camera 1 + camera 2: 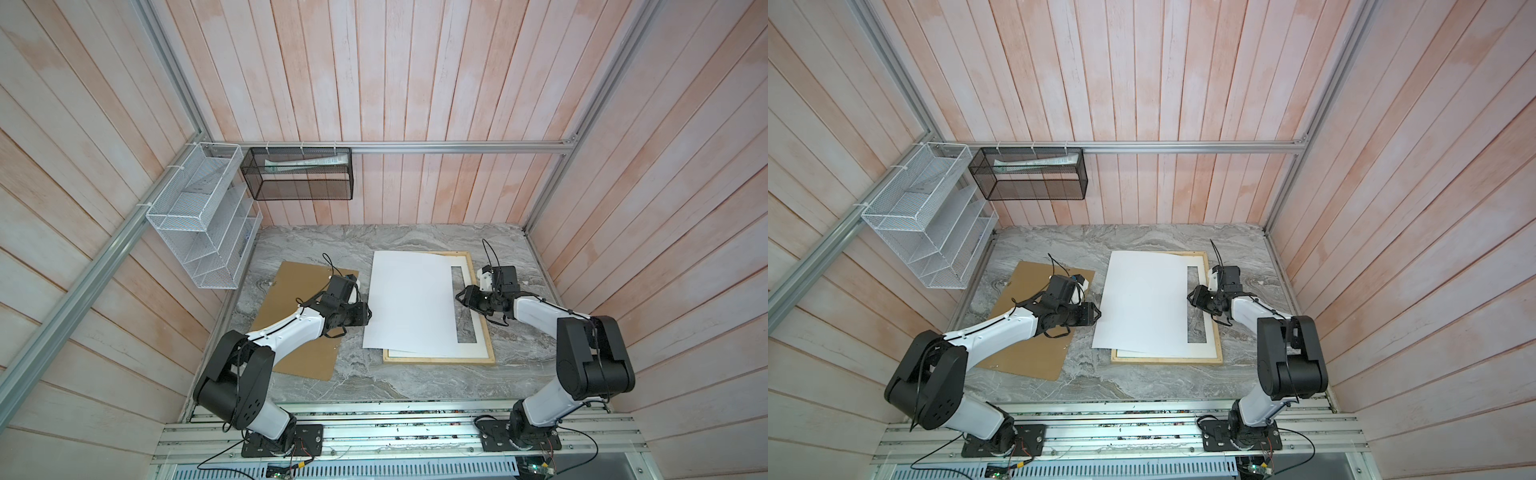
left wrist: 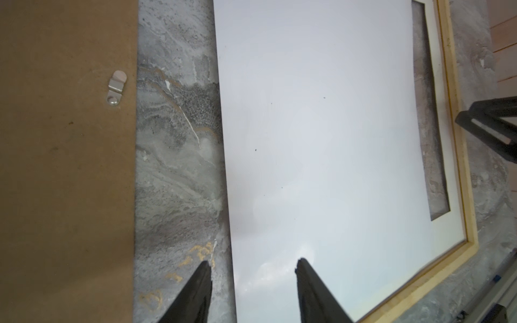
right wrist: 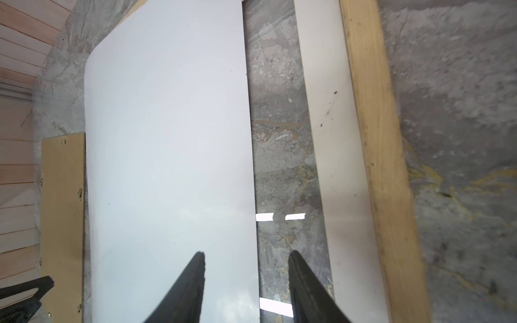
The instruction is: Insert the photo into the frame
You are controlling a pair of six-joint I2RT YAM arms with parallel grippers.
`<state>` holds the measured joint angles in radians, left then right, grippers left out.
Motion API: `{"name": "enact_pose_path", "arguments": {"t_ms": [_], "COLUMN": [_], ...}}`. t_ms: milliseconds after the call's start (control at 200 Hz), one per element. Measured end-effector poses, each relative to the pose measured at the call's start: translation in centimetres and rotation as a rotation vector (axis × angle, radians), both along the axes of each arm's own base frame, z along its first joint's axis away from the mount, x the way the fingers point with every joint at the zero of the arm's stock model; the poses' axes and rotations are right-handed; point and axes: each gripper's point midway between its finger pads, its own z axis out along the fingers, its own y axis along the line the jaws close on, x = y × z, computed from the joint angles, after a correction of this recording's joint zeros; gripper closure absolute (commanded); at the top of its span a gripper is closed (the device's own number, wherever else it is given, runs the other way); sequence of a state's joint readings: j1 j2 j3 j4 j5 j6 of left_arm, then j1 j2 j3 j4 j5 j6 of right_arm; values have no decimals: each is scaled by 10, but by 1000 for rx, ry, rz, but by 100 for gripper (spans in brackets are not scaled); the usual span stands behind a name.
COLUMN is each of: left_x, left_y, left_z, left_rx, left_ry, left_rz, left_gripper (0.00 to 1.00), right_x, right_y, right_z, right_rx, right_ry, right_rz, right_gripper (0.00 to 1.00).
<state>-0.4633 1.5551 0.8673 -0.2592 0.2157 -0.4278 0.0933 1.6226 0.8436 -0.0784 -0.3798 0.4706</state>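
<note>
The photo [image 1: 409,303] lies white side up, slightly askew on top of the frame [image 1: 440,360], so its printed face cannot be seen. In both top views it covers most of the frame's opening, and its left edge hangs past the frame's left rail onto the table [image 1: 415,386]. Toward the frame's right rail, a strip of the white mat [image 1: 461,350] and its long cut-out are not covered.

The left claw [image 1: 368,316] sits just outside the frame's left rail, at the photo's overhanging edge. In the left wrist view its fingers [image 2: 201,290] are spread a moderate way apart. One is over the bare table and the other over the photo [image 2: 321,139], with the sheet's edge running between them. It grips nothing.

The right claw [image 1: 459,297] reaches in over the frame's right rail to the photo's right edge. In the right wrist view its fingers [image 3: 305,288] are parted about as far. One is above the photo [image 3: 167,139] and the other above the cut-out, and nothing is clamped between them.

A brown board [image 1: 307,357] lies flat on the table, left of the frame and clear of it.
</note>
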Motion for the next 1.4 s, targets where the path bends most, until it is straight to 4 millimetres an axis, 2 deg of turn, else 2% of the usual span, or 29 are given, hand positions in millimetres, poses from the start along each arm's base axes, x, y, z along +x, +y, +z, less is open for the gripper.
{"name": "enact_pose_path", "arguments": {"t_ms": [240, 450, 740, 935, 1130, 1400], "left_x": [6, 14, 23, 25, 27, 28], "left_y": [-4, -10, -24, -27, -27, -30], "left_z": [-24, -39, -35, -34, -28, 2], "left_rx": [-21, -54, -126, -166, -186, -226], "left_ry": [45, 76, 62, 65, 59, 1], "left_rz": [-7, -19, -57, -72, -76, -88], "left_gripper": [47, 48, 48, 50, 57, 69], "right_x": [-2, -5, -4, -6, -7, -7], "right_y": [8, 29, 59, 63, 65, 65], "right_z": [-12, -15, -16, -23, -23, -23], "right_rx": [-2, 9, 31, 28, 29, 31], "right_ry": [32, 40, 32, 49, 50, 52], "right_rz": [22, 76, 150, 159, 161, 159], "right_gripper": [50, 50, 51, 51, 51, 51]}}
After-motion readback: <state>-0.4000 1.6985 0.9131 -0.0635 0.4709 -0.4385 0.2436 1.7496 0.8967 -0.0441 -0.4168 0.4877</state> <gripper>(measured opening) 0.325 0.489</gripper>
